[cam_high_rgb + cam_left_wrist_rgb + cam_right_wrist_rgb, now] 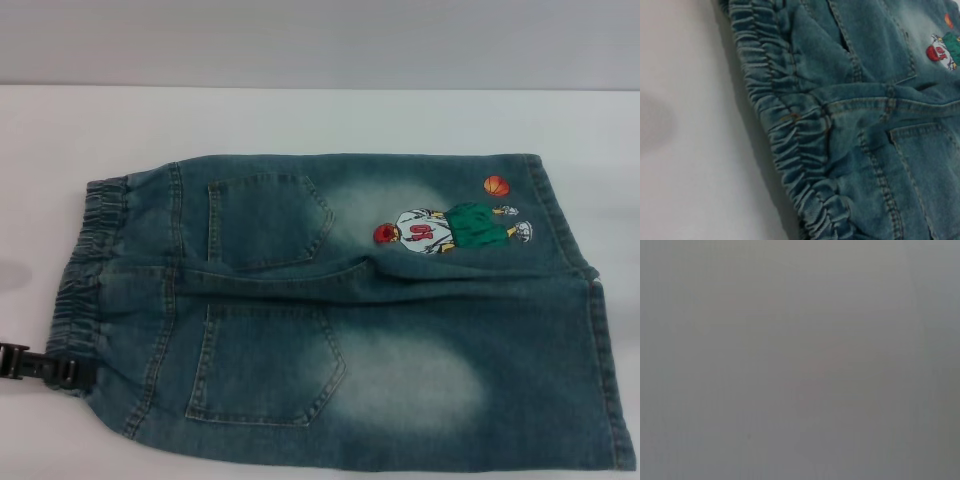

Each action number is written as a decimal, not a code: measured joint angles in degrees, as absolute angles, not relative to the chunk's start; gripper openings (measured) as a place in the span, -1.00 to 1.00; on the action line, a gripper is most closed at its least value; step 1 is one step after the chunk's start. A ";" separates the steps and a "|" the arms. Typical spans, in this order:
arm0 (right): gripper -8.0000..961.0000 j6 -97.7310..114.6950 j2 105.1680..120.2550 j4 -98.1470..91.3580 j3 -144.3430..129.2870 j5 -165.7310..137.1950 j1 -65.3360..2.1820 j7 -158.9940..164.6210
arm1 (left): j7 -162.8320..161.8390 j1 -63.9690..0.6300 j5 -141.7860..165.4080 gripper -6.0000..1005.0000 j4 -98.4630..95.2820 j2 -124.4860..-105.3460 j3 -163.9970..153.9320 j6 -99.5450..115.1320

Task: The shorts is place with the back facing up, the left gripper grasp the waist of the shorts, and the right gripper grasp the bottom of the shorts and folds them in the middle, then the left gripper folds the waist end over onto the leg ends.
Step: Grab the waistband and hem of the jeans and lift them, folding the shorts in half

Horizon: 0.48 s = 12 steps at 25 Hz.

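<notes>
Head view: we see shorts (pixel 350 320) flat on white table (pixel 300 115), back up, 2 patch pockets showing, waist (pixel 90 270) toward left, leg ends (pixel 590 300) toward right. Left gripper (pixel 72 372) touches near corner of waist; we cannot tell finger state. Right gripper out of sight; right wrist view plain grey.

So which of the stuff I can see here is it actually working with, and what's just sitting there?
Part of the job:
- the shorts, lying flat, back pockets up
- the waist, at the robot's left
- the leg ends, at its right
- the left claw, at the waist's near corner

Just there:
- the white table

The right claw isn't visible.
</notes>
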<state>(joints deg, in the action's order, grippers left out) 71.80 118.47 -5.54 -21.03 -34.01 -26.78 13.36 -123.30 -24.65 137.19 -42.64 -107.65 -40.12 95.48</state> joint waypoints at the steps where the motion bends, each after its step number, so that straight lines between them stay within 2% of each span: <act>1: 0.34 71.79 118.47 -5.54 -21.02 -34.01 -26.75 13.36 | -123.32 -25.00 137.19 0.55 -42.34 -107.65 -40.26 95.63; 12: 0.34 71.62 118.38 -5.65 -21.01 -33.80 -26.59 13.26 | -122.92 -27.13 136.96 0.54 -42.49 -107.91 -40.19 97.32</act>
<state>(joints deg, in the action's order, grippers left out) 71.62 118.38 -5.65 -21.01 -33.80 -26.59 13.26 -122.92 -27.13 136.96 -42.49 -107.91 -40.19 97.31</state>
